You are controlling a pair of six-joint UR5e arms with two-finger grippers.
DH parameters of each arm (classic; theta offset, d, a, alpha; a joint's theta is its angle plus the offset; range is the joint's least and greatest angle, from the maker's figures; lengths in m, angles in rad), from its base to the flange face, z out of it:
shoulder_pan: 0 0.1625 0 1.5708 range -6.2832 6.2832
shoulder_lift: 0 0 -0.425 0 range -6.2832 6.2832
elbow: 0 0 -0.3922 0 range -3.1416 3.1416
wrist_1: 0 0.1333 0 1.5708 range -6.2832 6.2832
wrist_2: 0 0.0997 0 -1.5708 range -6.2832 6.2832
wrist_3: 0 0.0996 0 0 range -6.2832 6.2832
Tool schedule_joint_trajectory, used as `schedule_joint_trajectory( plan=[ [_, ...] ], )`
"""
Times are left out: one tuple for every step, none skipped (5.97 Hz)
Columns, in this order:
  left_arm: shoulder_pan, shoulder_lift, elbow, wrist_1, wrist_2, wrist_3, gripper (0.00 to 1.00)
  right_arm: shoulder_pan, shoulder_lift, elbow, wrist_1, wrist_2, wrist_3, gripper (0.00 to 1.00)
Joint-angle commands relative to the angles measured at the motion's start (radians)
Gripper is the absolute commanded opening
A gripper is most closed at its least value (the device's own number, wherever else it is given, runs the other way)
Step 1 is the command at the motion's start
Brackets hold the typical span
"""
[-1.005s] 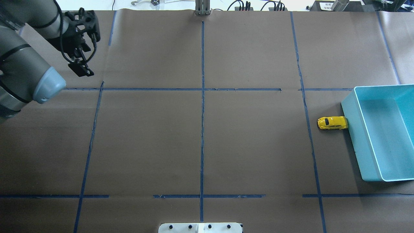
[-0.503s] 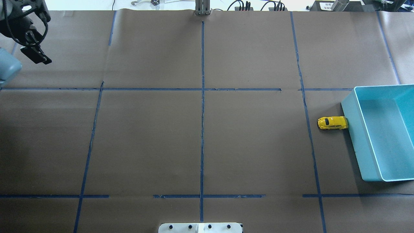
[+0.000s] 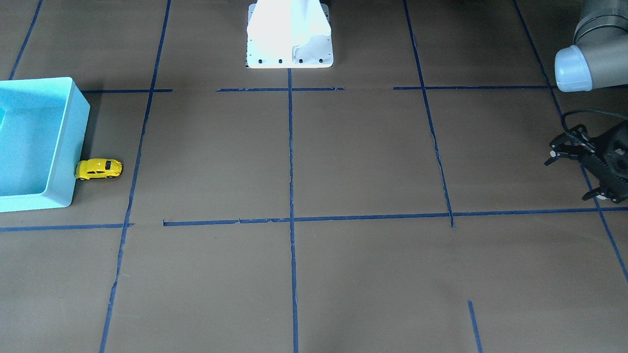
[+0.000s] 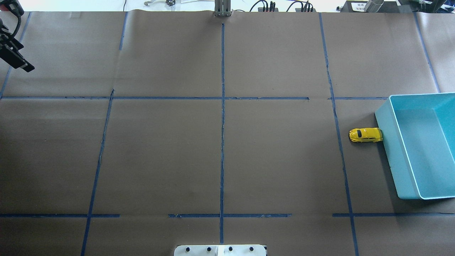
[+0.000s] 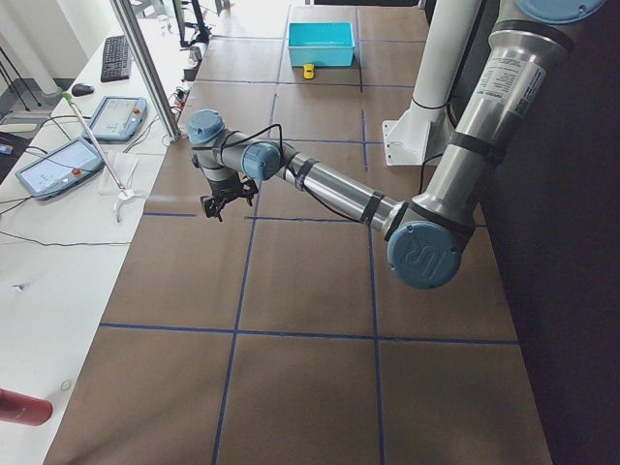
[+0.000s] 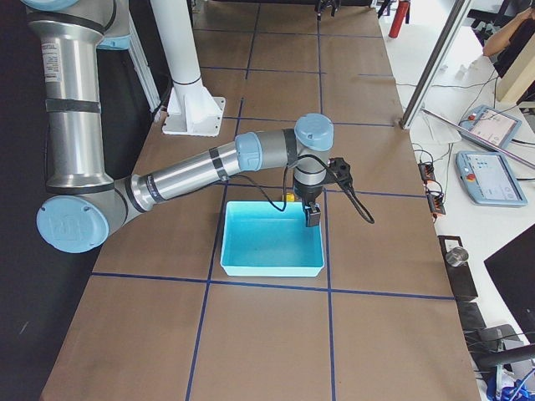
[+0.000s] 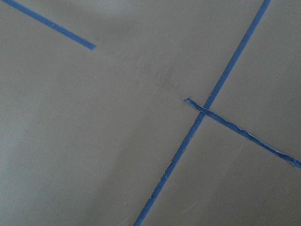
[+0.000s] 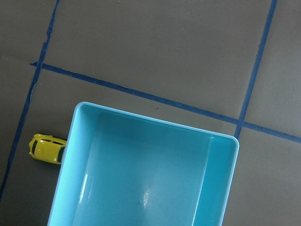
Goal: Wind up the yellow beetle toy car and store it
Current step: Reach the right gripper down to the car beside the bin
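The yellow beetle toy car stands on the brown table with its end against the outer left wall of the turquoise bin. It also shows in the front view beside the bin, and in the right wrist view. The bin holds nothing. My left gripper is open and empty, far from the car at the table's left edge. Only one of its fingers shows overhead. My right gripper hangs over the bin's edge near the car; I cannot tell whether it is open.
Blue tape lines divide the brown table cover into squares. The white robot base stands at the table's middle near edge. Cables and plugs lie along the far edge. Tablets sit on a side desk.
My left arm has swung left and almost out of the overhead view. The car and the bin have not moved.
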Motion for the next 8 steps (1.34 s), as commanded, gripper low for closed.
schedule_joint_trajectory(
  plan=[
    [-0.062, 0.09, 0.003, 0.018, -0.027, -0.045, 1.0, -0.025, 0.005, 0.013, 0.003, -0.006, -0.172, 1.0],
    [-0.097, 0.109, 0.0, 0.021, -0.026, -0.05, 1.0, -0.043, 0.005, 0.012, 0.008, -0.006, -0.326, 1.0],
    [-0.145, 0.139, -0.008, 0.045, -0.026, -0.048, 1.0, -0.133, 0.01, 0.011, 0.009, -0.022, -0.43, 1.0],
    [-0.2, 0.17, -0.012, 0.065, -0.026, -0.051, 1.0, -0.214, 0.049, 0.013, 0.009, -0.067, -0.463, 1.0],
    [-0.257, 0.227, -0.011, 0.105, -0.032, -0.153, 1.0, -0.264, 0.069, 0.012, 0.011, -0.085, -0.553, 1.0],
    [-0.274, 0.256, 0.007, 0.095, -0.024, -0.307, 1.0, -0.325, 0.103, 0.018, 0.023, -0.113, -0.592, 1.0],
    [-0.336, 0.271, 0.08, 0.072, -0.02, -0.314, 1.0, -0.4, 0.123, 0.012, 0.128, -0.148, -0.594, 1.0],
    [-0.367, 0.285, 0.113, 0.04, -0.02, -0.318, 1.0, -0.466, 0.113, -0.004, 0.14, -0.168, -0.596, 1.0]
  ],
)
